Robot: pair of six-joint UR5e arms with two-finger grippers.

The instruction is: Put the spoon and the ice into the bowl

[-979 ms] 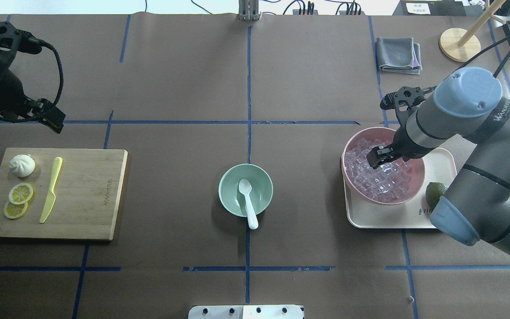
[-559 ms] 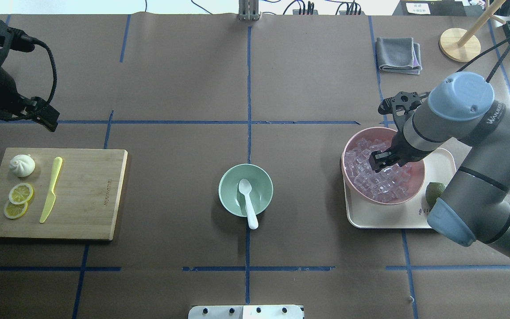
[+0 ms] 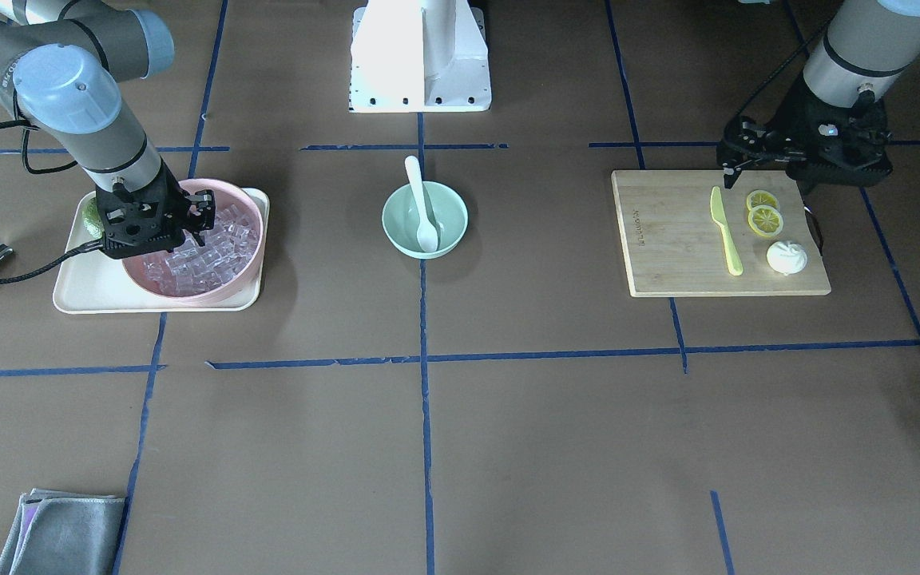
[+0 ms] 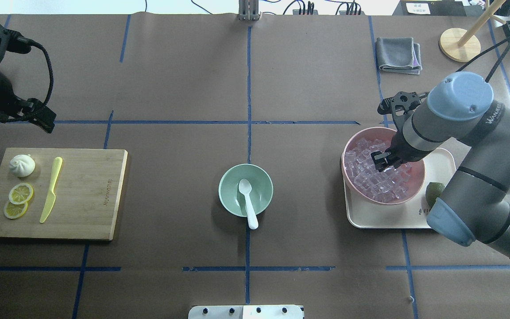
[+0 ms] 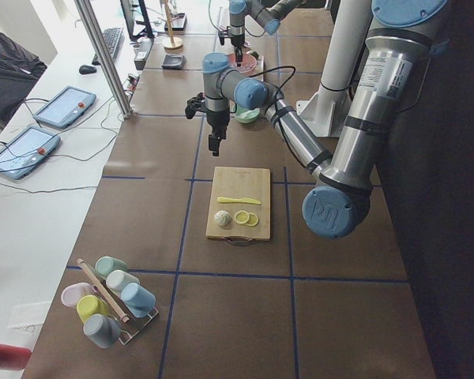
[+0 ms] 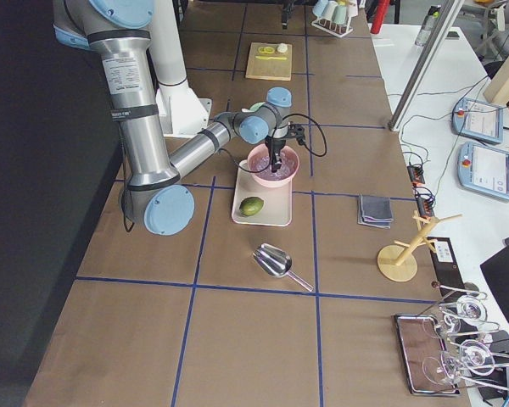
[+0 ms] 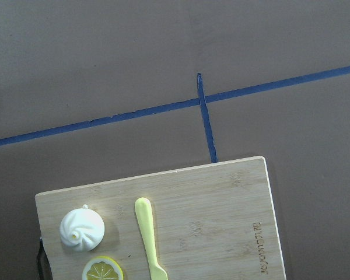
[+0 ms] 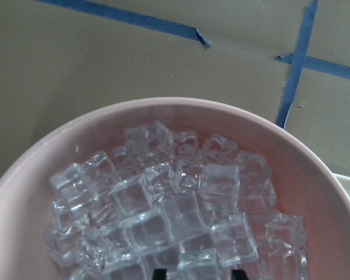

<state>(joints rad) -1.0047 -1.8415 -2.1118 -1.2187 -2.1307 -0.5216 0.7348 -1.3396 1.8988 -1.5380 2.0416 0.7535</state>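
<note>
The white spoon point(image 4: 247, 199) lies in the mint-green bowl point(image 4: 228, 179) at the table's middle, scoop inside and handle over the near rim; it also shows in the front view point(image 3: 423, 204). The ice point(image 4: 365, 175) is a pile of clear cubes in the pink bowl point(image 4: 418, 177). My right gripper point(image 4: 381, 161) reaches down into that pile. In the right wrist view its two tips stand close on either side of one ice cube point(image 8: 197, 262). My left gripper point(image 4: 42, 119) hangs empty above the table, beyond the cutting board point(image 4: 86, 199).
The pink bowl stands on a cream tray point(image 4: 441, 164) with a lime point(image 4: 434, 192). The board holds a yellow-green knife point(image 4: 50, 190), a white bun point(image 4: 22, 165) and lemon slices point(image 4: 19, 195). A grey cloth point(image 4: 399, 54) and a wooden stand point(image 4: 458, 44) are at the far right.
My right gripper has sunk into the ice pile and shifted slightly right. My left arm has drawn back a little toward the left edge. The spoon and green bowl have not moved.
</note>
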